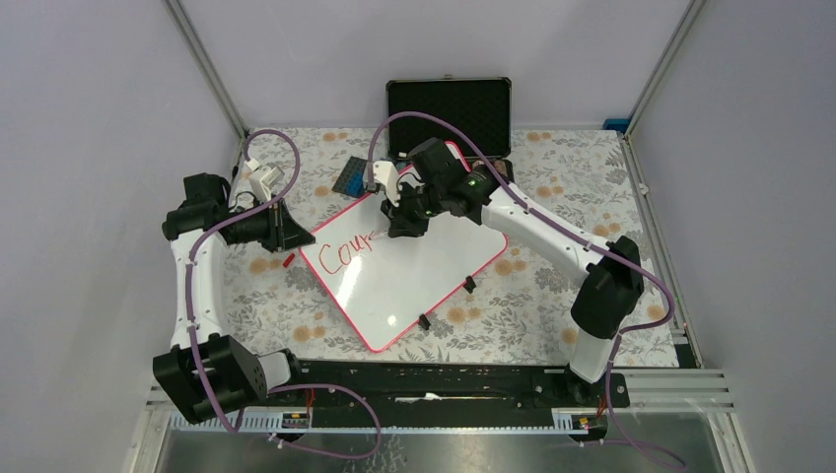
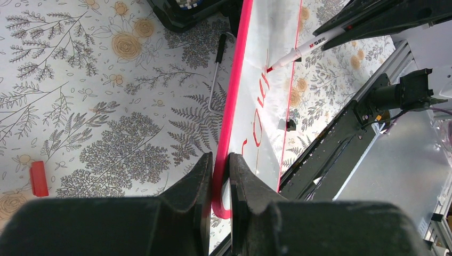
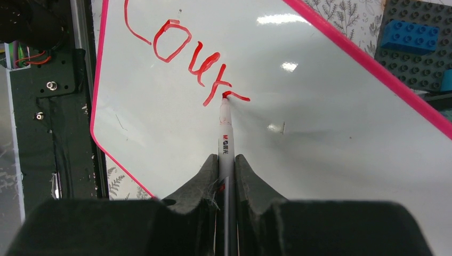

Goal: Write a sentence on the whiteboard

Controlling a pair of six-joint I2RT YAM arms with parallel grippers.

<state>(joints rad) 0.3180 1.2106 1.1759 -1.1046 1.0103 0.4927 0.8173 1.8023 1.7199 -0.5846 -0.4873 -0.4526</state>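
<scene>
Right wrist view shows the right fingers (image 3: 209, 172) clenched on a white marker (image 3: 225, 140). Its red tip touches the whiteboard (image 3: 330, 176) at the start of a fresh stroke, just at 3 o'clock of the last finished letter. The left fingers (image 2: 200, 178) are clamped on the board's pink frame at its 9 o'clock corner, holding it up above the floral tabletop (image 1: 592, 286).

The step in hand looks like forming the fifth letter, and most of the sentence (image 3: 181, 53) is not yet written. To do it well:
- Press lightly and evenly, so the line neither skips nor drags the board.
- Make the letters no bigger than those already down, since a lot of text has to fit.
- Follow the slant of the existing letters towards the bare glossy area.
- Have the left clamp hold firm, because a slip would kink the stroke.
- Carry the marker clear of the wet ink when lifting between letters.

So far the sentence reads "Cour" in loose, slightly uneven red strokes. In the top view it sits near the board's 10 o'clock edge.

The board is held above the tabletop's centre, turned like a diamond. An open black case (image 1: 449, 103) is at its 12 o'clock and a small red piece (image 2: 39, 178), perhaps the cap, lies off its 9 o'clock corner.
</scene>
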